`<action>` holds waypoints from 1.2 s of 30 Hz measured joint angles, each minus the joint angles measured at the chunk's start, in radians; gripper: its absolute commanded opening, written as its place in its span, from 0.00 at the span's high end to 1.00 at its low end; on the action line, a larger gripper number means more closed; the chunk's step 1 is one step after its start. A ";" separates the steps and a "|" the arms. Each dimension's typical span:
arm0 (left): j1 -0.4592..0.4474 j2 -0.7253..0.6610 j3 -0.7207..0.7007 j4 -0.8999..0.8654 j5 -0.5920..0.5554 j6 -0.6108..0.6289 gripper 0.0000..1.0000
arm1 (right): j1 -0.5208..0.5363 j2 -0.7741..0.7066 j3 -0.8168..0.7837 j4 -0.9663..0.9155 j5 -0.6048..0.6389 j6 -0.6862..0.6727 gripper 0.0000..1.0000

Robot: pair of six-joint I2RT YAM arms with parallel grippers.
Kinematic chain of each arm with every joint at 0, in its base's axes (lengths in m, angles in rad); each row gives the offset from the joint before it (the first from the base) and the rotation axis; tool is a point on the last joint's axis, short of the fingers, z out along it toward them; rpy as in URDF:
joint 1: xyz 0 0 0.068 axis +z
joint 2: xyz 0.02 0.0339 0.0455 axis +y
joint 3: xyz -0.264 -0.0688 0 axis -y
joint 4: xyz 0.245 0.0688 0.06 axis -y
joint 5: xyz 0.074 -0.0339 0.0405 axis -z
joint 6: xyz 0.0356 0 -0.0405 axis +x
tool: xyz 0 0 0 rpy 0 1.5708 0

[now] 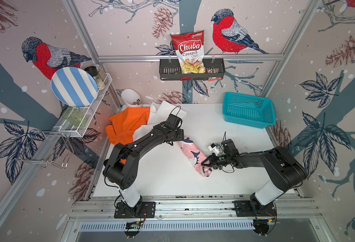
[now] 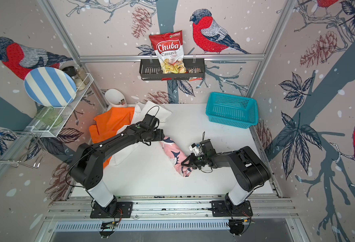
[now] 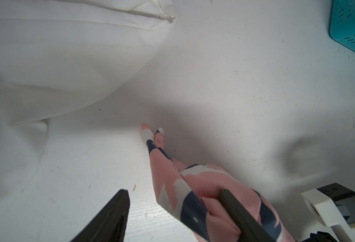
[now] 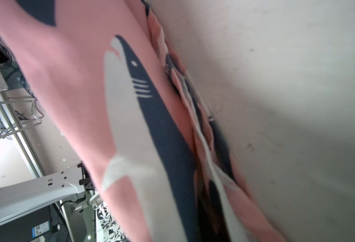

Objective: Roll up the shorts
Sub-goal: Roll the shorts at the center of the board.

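Note:
The pink shark-print shorts [image 1: 191,155] lie rolled into a slanted tube mid-table, also seen in a top view [image 2: 176,157]. My left gripper [image 3: 173,191] stands open over the roll's far end. One finger [image 3: 241,213] is above the pink cloth [image 3: 206,188] and the other finger [image 3: 113,213] is over bare table. My right gripper [image 1: 204,163] has its fingers close together in the roll's near end [image 2: 185,163]. Pink cloth [image 4: 78,83] fills about half of the right wrist view and covers the jaws. The orange shorts [image 1: 126,125] and the white shorts [image 1: 164,113] lie crumpled at the back left, under my left arm.
A teal basket [image 1: 247,111] stands at the back right of the table [image 1: 172,180]. A white bowl [image 1: 130,98] leans in the back left corner. A wire rack [image 1: 84,117] with a striped plate and a glass hangs on the left wall. A chips bag [image 1: 190,52] sits in a black wall basket.

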 measured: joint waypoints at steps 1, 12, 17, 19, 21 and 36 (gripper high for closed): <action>-0.001 0.021 0.011 0.000 -0.007 -0.001 0.44 | 0.000 -0.005 0.000 -0.011 0.005 -0.013 0.71; 0.015 0.243 0.051 0.033 -0.050 0.009 0.93 | 0.071 -0.258 0.101 -0.391 0.438 -0.150 0.30; 0.034 0.230 0.001 0.127 -0.043 0.014 0.97 | 0.205 -0.354 0.274 -0.619 0.739 -0.171 0.28; 0.037 0.219 -0.023 0.156 -0.041 0.015 0.98 | 0.260 -0.354 0.343 -0.687 0.838 -0.173 0.31; 0.039 0.209 -0.041 0.177 -0.040 0.015 0.99 | 0.295 -0.343 0.381 -0.726 0.886 -0.176 0.37; 0.087 0.158 -0.140 0.248 -0.061 0.016 0.99 | 0.314 -0.084 0.113 -0.253 0.710 -0.139 0.74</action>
